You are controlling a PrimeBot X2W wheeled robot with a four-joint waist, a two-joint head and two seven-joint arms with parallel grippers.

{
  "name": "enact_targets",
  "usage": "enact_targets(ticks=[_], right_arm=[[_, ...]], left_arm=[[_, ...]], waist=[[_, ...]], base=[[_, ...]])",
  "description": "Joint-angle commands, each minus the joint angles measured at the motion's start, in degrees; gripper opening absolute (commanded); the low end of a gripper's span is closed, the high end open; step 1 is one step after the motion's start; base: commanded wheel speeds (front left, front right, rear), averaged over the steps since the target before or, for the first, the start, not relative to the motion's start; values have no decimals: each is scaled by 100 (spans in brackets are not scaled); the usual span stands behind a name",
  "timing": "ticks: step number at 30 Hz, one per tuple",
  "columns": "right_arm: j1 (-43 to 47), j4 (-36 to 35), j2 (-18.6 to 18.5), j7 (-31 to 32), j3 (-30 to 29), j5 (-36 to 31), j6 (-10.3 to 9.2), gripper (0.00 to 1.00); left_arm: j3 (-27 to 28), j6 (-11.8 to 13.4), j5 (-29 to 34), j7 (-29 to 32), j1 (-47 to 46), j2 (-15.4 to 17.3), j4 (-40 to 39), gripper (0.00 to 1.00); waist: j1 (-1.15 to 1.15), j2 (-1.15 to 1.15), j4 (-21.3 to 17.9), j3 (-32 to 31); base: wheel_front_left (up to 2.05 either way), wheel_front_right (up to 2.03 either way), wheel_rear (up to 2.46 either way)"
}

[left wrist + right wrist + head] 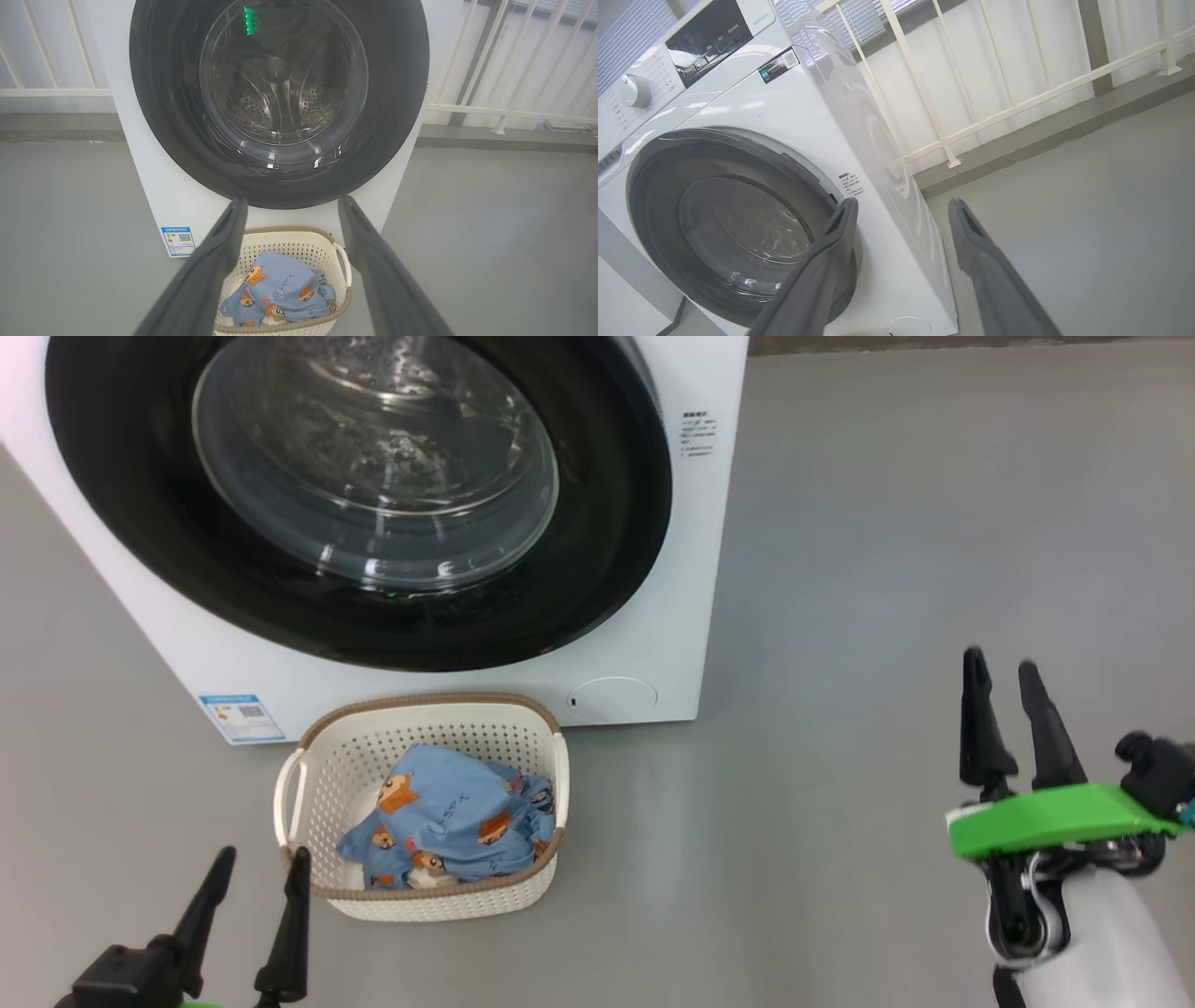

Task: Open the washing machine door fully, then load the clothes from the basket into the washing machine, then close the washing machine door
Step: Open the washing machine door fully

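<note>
Here's the washer, its door slightly ajar, glass bulging out of the black rim. Right below it on the grey floor sits the basket, just in front of the machine, with the clothes heaped inside, blue with orange animals. The left gripper hangs by the basket's near left corner, fingers spread wide, nothing in them. The right gripper is well off to the right over bare floor, fingers parted, empty too.
</note>
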Motion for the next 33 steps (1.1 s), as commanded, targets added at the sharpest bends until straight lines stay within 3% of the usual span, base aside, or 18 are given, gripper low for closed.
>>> enact_targets(ticks=[1, 11, 12, 13, 15, 23, 33], right_arm=[[-283, -97, -3, -69, 133, 125, -6, 100], [-1102, 407, -3, -69, -21, 1698, -6, 100], [-1184, 482, -3, -69, -28, 1909, -6, 80], [-1267, 561, -3, -69, -37, 2118, -6, 47], [-1433, 719, -3, -69, -52, 2444, -6, 0], [-2104, 1185, -3, 218, -277, 2985, -6, 0], [-2984, 1751, -164, 1369, -666, 3145, -6, 0]], left_arm=[[165, -9, -46, -37, -185, 116, -145, 100], [-12, -9, -150, -37, -366, 215, -129, 100], [-30, -9, -160, -37, -380, 221, -128, 100], [-51, -9, -170, -37, -397, 229, -128, 100], [-89, -9, -195, -37, -434, 242, -134, 100], [-134, -9, -283, -37, -614, 299, -197, 100], [-235, -9, -344, -37, -817, 280, -264, 100]], waist=[[0, 0, 56, 49], [0, 0, 288, 320], [0, 0, 309, 349], [0, 0, 330, 380], [0, 0, 373, 444], [0, 0, 587, 725], [0, 0, 776, 1097]], base=[[0, 0, 0], [0, 0, 0], [0, 0, 0], [0, 0, 0], [0, 0, 0], [0, 0, 0], [0, 0, 0]])
